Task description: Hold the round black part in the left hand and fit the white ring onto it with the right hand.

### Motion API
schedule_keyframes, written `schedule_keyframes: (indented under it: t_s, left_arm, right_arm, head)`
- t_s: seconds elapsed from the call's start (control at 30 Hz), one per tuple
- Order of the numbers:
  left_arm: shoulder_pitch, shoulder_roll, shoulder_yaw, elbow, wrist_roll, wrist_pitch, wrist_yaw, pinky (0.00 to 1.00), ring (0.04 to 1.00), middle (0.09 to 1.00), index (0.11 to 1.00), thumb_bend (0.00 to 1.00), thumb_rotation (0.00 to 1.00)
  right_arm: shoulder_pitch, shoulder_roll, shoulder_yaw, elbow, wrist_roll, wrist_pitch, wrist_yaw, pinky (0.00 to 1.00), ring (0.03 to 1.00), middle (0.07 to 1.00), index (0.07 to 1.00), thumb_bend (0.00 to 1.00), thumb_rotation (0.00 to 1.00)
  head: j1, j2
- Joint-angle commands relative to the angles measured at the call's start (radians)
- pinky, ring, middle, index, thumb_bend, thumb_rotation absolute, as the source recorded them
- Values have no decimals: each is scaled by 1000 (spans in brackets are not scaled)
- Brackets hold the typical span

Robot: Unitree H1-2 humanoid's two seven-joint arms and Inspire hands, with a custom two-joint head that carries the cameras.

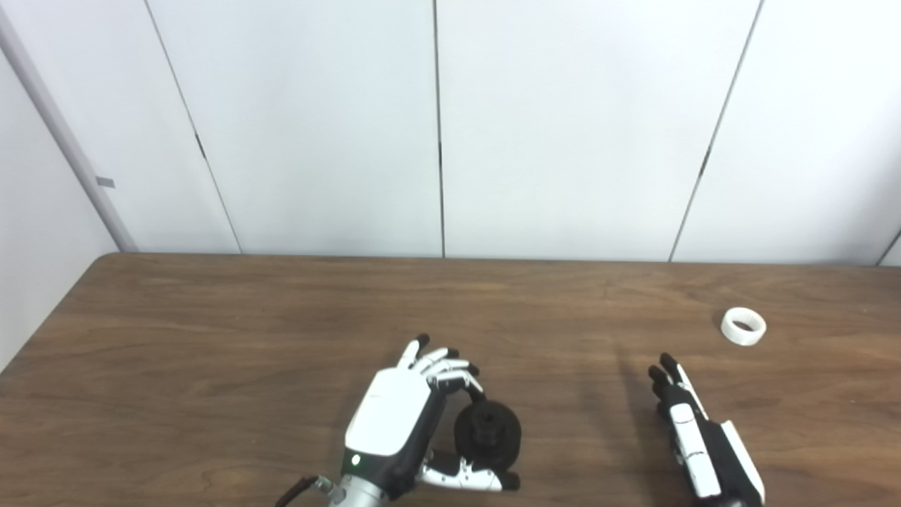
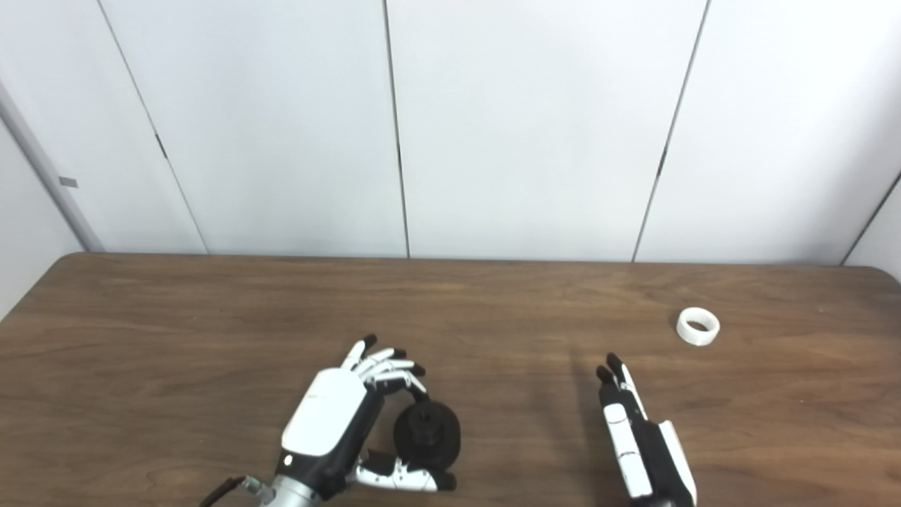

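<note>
The round black part [image 1: 488, 434] sits near the front middle of the wooden table [image 1: 281, 331]. My left hand [image 1: 401, 415] is curled around it, fingers over its far side and thumb under its near side, holding it. The white ring [image 1: 743, 326] lies flat on the table at the far right; it also shows in the right eye view [image 2: 697, 327]. My right hand [image 1: 693, 429] is edge-on near the front right with its fingers straight and together, empty, well short of the ring.
White wall panels [image 1: 436, 127] stand right behind the table's far edge. The table's left edge runs diagonally at the left of the picture.
</note>
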State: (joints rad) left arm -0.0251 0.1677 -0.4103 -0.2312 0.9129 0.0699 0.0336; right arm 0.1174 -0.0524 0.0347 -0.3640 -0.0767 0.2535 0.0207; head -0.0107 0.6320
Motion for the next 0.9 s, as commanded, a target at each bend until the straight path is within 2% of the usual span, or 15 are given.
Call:
schedule_keyframes:
  t_s: [0.0, 0.13, 0.27, 0.33, 0.63, 0.87]
  left_arm:
    - [-1, -4, -6, 3, 26, -40, 46, 1000, 863, 761, 482, 525, 56]
    - [20, 0, -19, 75, 60, -86, 117, 1000, 859, 763, 483, 524, 53]
    - [27, 6, -20, 120, 74, -106, 157, 1000, 858, 765, 483, 524, 53]
    - [31, 7, -20, 139, 81, -115, 175, 1000, 860, 766, 483, 524, 53]
    - [45, 9, -23, 184, 78, -135, 232, 1000, 866, 767, 483, 524, 52]
    - [58, 10, -18, 189, 74, -143, 247, 1000, 872, 769, 483, 525, 53]
  right_arm:
    - [-19, 12, -1, -23, 0, -10, -7, 1000, 981, 966, 993, 525, 1000]
    - [-26, 20, 2, -30, -10, 7, -12, 1000, 982, 956, 989, 544, 1000]
    - [-30, 25, 5, -43, -15, 24, -15, 1000, 997, 952, 991, 551, 1000]
    - [-34, 24, 4, -41, -8, 11, -13, 1000, 1000, 950, 994, 546, 1000]
    - [-38, 33, 4, -81, -27, 55, -20, 1000, 984, 940, 984, 543, 1000]
    - [-43, 30, -18, -94, -23, 81, -26, 1000, 999, 940, 982, 574, 1000]
  head:
    - [-13, 8]
    - [-32, 18]
    - [-46, 30]
    - [-57, 40]
    - [-85, 76]
    - [-88, 82]
